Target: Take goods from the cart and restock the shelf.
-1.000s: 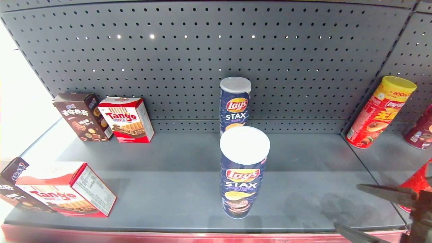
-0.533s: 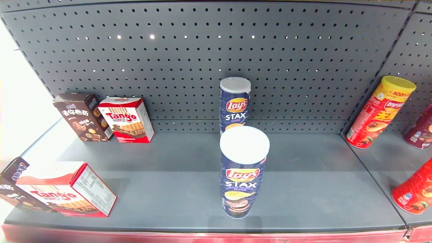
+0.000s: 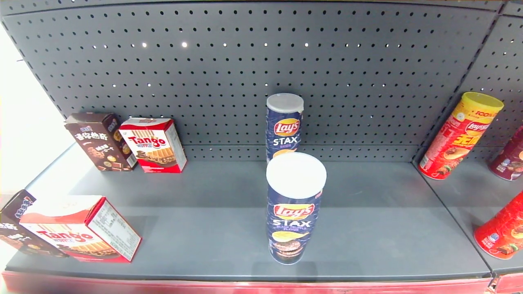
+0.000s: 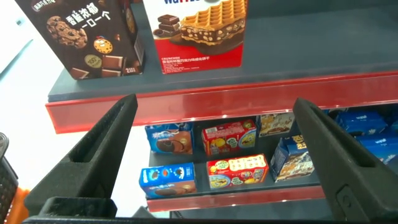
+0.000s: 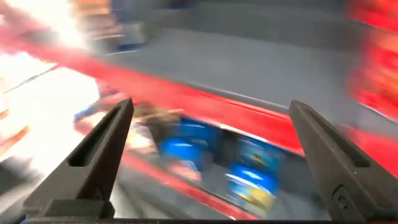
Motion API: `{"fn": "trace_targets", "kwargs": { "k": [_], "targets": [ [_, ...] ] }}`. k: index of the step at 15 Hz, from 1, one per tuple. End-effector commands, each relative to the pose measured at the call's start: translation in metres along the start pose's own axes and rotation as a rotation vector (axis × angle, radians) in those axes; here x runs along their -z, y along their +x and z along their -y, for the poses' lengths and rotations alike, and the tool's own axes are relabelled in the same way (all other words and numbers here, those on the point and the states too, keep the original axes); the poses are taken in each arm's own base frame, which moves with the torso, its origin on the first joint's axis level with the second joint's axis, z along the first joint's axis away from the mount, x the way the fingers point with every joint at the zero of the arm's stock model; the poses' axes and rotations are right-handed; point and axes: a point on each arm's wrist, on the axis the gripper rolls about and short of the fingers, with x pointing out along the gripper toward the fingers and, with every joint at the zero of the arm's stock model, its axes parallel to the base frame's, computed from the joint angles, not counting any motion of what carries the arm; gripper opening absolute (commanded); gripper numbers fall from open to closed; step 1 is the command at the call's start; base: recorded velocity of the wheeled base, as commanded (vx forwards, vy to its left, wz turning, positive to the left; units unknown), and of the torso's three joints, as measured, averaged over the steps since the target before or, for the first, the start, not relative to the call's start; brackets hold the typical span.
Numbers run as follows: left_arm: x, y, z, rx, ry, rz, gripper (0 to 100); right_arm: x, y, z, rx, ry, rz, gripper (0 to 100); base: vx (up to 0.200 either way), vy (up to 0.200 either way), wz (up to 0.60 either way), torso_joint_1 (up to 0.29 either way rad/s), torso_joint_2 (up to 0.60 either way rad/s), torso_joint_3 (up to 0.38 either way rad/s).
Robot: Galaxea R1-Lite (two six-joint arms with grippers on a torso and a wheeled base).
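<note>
Head view: a navy chip can [image 3: 295, 212] stands at the shelf's [image 3: 380, 228] front edge, and a second can [image 3: 284, 126] stands by its back wall. Left wrist view: the left gripper [image 4: 214, 104], fingers spread, faces the front-edge wafer box [image 4: 199, 31]. Right wrist view: the right gripper [image 5: 211, 107] is also spread, seemingly near that blurred edge.

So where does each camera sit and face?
Head view: on the head, looking down at the shelf.
Left wrist view: behind the open left gripper, facing the wafer box and red shelf edge.
Right wrist view: behind the open right gripper, facing the red shelf edge.
Shared: head and left wrist show the wafer box.
</note>
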Motion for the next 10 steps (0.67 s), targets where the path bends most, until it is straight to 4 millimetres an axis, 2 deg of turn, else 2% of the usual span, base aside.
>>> {"fn": "trace_targets", "kwargs": {
  "k": [1,2,5,8,10],
  "targets": [
    [-0.0001,0.0002,0.0,0.0,-0.001,-0.002,100,0.0001,-0.0005,0.0032,0.342,0.057,0.008,100,0.0,0.0,0.0,0.0,0.0,0.0],
    [-0.0001,0.0002,0.0,0.0,0.001,-0.002,100,0.001,-0.0026,0.0037,0.346,0.05,0.034,100,0.0,0.0,0.0,0.0,0.0,0.0],
    [-0.0001,0.0002,0.0,0.005,0.007,-0.002,100,0.0065,-0.0011,0.0013,0.215,-0.052,-0.024,100,0.0,0.0,0.0,0.0,0.0,0.0],
    [-0.0001,0.0002,0.0,0.005,0.005,-0.002,100,0.0065,-0.001,0.0014,0.126,-0.062,-0.027,100,0.0,0.0,0.0,0.0,0.0,0.0],
    [-0.0001,0.0002,0.0,0.002,0.005,-0.002,100,0.0062,0.0006,0.0004,0.178,-0.062,-0.05,100,0.0,0.0,0.0,0.0,0.0,0.0]
  ]
}}
